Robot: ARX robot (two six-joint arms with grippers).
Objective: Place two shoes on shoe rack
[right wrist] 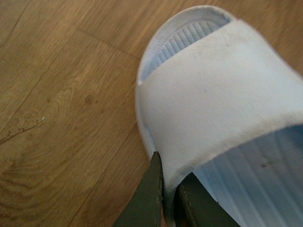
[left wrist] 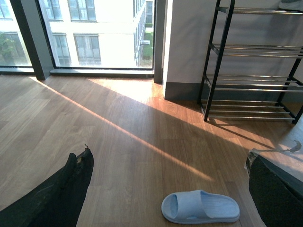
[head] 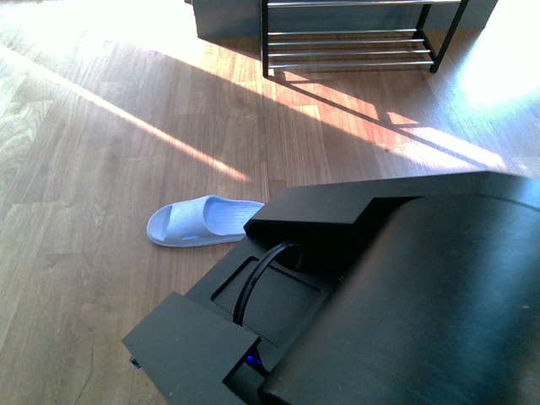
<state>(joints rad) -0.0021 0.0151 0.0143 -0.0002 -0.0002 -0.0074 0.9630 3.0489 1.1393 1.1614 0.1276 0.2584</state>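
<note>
My right gripper (right wrist: 168, 189) is shut on the side rim of a pale blue slide (right wrist: 222, 94), next to its strap, just over the wooden floor. This slide shows only in the right wrist view. A second pale blue slide (head: 202, 221) lies flat on the floor, toe to the left; it also shows in the left wrist view (left wrist: 201, 207). My left gripper (left wrist: 169, 158) is open and empty above and behind that slide. The shoe rack (head: 346, 38) stands at the far side against the wall and shows in the left wrist view (left wrist: 255, 49). A grey sneaker is partly in view on the rack's top shelf.
My black arm (head: 396, 295) fills the lower right of the front view and hides the lying slide's heel. Floor-to-ceiling windows (left wrist: 94, 33) and a grey wall corner (left wrist: 184, 47) stand left of the rack. Sunlit wooden floor (head: 126, 126) lies between me and the rack.
</note>
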